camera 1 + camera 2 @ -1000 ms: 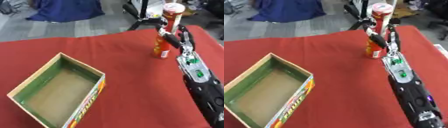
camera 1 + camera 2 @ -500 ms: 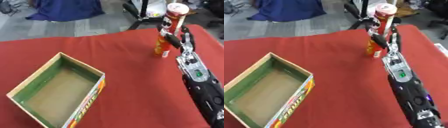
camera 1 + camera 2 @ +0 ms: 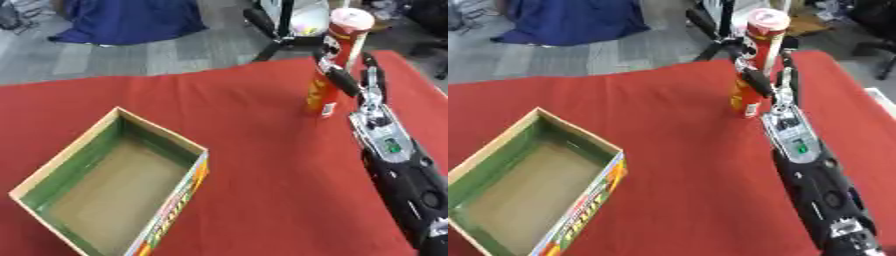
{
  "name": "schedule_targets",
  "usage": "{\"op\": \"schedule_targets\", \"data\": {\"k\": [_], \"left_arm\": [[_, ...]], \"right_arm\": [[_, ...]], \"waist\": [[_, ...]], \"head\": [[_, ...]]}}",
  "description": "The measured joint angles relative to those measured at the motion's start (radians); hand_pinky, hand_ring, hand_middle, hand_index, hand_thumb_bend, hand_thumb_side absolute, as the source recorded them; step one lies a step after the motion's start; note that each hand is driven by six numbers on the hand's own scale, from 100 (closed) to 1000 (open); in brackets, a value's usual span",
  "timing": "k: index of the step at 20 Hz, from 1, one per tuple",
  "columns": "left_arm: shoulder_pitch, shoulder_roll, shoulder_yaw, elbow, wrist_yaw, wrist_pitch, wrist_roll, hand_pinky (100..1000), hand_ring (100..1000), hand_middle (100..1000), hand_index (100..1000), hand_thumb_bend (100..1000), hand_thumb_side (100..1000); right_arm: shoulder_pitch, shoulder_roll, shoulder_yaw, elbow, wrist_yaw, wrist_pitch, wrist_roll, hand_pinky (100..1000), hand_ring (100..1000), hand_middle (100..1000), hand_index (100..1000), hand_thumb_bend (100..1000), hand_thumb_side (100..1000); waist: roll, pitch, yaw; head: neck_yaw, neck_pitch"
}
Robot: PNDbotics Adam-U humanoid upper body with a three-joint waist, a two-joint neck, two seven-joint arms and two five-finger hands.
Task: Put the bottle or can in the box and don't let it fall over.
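Observation:
A tall red can [image 3: 331,75] with a pale red lid stands upright on the red tablecloth at the far right. My right hand [image 3: 366,92] reaches up to it from the lower right. Its thumb [image 3: 336,78] lies across the can's front, and its fingers [image 3: 374,75] stand nearly straight close along the can's right side, so the can stands unheld between them. An open cardboard box [image 3: 163,133] with green inner walls and a brown floor lies at the lower left, well apart from the can. My left hand shows in neither view.
The red table [image 3: 236,165] ends just behind the can and at the far right corner. Beyond it are a grey floor, a blue cloth heap [image 3: 131,20] and black stand legs [image 3: 267,25]. My black forearm [image 3: 402,175] lies along the right side.
The can stays upright in the same spot. My right hand has barely shifted around it; the view itself has moved slightly.

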Motion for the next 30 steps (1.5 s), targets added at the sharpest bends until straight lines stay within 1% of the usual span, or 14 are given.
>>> {"op": "schedule_targets", "data": {"k": [9, 20, 26, 30], "left_arm": [[0.000, -0.007, 0.000, 0.000, -0.002, 0.001, -0.002, 845, 880, 822, 812, 114, 946], [0.000, -0.008, 0.000, 0.000, -0.003, -0.002, -0.007, 845, 882, 823, 812, 114, 946], [0.000, -0.008, -0.001, 0.000, -0.003, -0.003, -0.012, 846, 883, 823, 812, 113, 946], [-0.003, -0.008, -0.001, 0.000, -0.003, -0.002, -0.015, 846, 883, 824, 812, 113, 946]], "right_arm": [[-0.021, 0.001, -0.001, 0.040, -0.027, -0.008, -0.001, 815, 1000, 971, 1000, 652, 515], [-0.044, 0.007, -0.013, 0.088, -0.070, -0.031, -0.018, 811, 1000, 964, 1000, 645, 523], [-0.059, 0.007, -0.013, 0.104, -0.086, -0.044, -0.019, 816, 1000, 962, 1000, 654, 527], [-0.069, 0.007, -0.013, 0.110, -0.094, -0.054, -0.015, 817, 1000, 960, 1000, 641, 530]], "waist": [[0.002, 0.003, 0.000], [0.007, 0.009, 0.002], [0.007, 0.016, 0.005], [0.007, 0.019, 0.007]], "head": [[-0.004, -0.008], [-0.006, -0.017], [-0.008, -0.018], [-0.009, -0.025]]}}
